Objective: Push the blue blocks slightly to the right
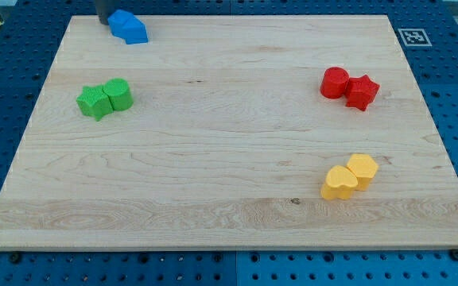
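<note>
The blue blocks [128,27] sit pressed together near the board's top left corner; their shapes are hard to make out. My tip [104,21] is the lower end of a dark rod at the view's top edge. It stands right at the left side of the blue blocks, touching or nearly touching them.
A green star [94,102] and green cylinder [119,94] lie at the left. A red cylinder [335,83] and red star [362,91] lie at the right. A yellow heart [339,183] and yellow hexagon [362,170] lie lower right. The wooden board [213,143] rests on a blue pegboard.
</note>
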Robot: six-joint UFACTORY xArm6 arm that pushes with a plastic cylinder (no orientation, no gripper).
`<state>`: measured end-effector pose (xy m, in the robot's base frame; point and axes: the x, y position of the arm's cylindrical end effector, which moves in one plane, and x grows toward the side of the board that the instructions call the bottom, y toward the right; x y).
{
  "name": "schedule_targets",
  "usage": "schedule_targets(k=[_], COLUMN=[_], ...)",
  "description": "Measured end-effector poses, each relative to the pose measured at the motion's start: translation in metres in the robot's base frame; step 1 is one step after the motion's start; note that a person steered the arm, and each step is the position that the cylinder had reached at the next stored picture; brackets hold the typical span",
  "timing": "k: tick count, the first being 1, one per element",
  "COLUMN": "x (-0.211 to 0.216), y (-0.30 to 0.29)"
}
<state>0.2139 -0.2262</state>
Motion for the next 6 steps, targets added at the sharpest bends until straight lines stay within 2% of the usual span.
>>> schedule_targets(k=[1,3,4,5,6], x=[0.018,0.018,0.019,0.034,0.078], y=[0.005,0.042,0.043,0.012,-0.023])
